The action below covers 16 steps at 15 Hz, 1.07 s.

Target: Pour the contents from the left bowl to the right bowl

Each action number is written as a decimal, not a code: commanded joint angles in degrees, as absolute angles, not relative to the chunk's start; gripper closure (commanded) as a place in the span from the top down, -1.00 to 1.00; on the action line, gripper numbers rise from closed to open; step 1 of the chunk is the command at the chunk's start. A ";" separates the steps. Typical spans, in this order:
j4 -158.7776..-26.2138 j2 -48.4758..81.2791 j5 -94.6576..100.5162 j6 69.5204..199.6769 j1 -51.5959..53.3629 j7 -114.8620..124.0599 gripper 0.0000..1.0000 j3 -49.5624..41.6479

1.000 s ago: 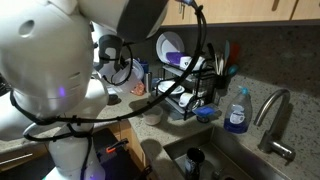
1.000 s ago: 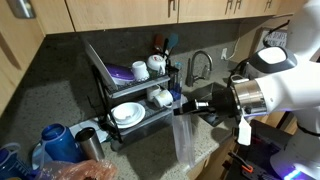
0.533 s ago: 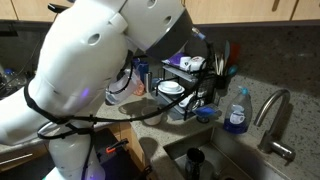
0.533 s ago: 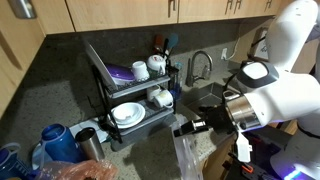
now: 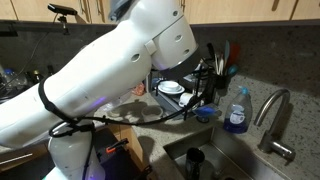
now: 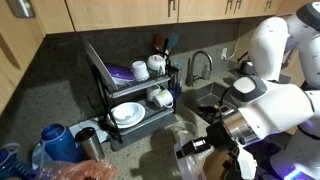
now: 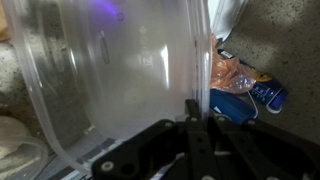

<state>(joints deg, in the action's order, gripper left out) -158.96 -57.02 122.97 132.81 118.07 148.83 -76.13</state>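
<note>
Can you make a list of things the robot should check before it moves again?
1. Gripper ready to grab: not ok. Its jaws are shut on the wall of a clear plastic container.
2. Seeing the left bowl and the right bowl: cannot tell. The arm blocks much of an exterior view.
3. Path ahead free: cannot tell. The held clear plastic container fills the wrist view.
4. Space from the dish rack: ok. In an exterior view the gripper is apart from it.

Kitchen (sink (image 5: 240, 162), faucet (image 5: 272, 106), dish rack (image 6: 103, 75))
</note>
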 commanded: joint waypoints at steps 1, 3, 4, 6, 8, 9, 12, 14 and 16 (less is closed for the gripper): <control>-157.05 -58.64 123.38 131.05 123.07 148.83 -0.98 -79.23; -155.93 -57.73 122.65 130.93 125.22 148.83 -0.98 -80.22; -155.27 -57.08 122.26 131.02 126.27 148.83 -0.98 -80.69; -153.71 -55.66 121.62 131.73 128.08 148.84 -0.98 -81.68; -152.26 -55.06 120.93 131.57 130.05 148.34 -0.98 -83.10; -151.59 -54.85 120.30 131.42 130.92 147.80 -0.98 -83.78; -149.55 -54.37 117.90 131.33 133.28 144.26 -0.98 -86.39; -148.18 -54.61 115.81 131.45 134.54 140.51 -0.98 -87.99; -146.81 -54.93 113.36 131.46 134.98 135.94 -0.98 -88.83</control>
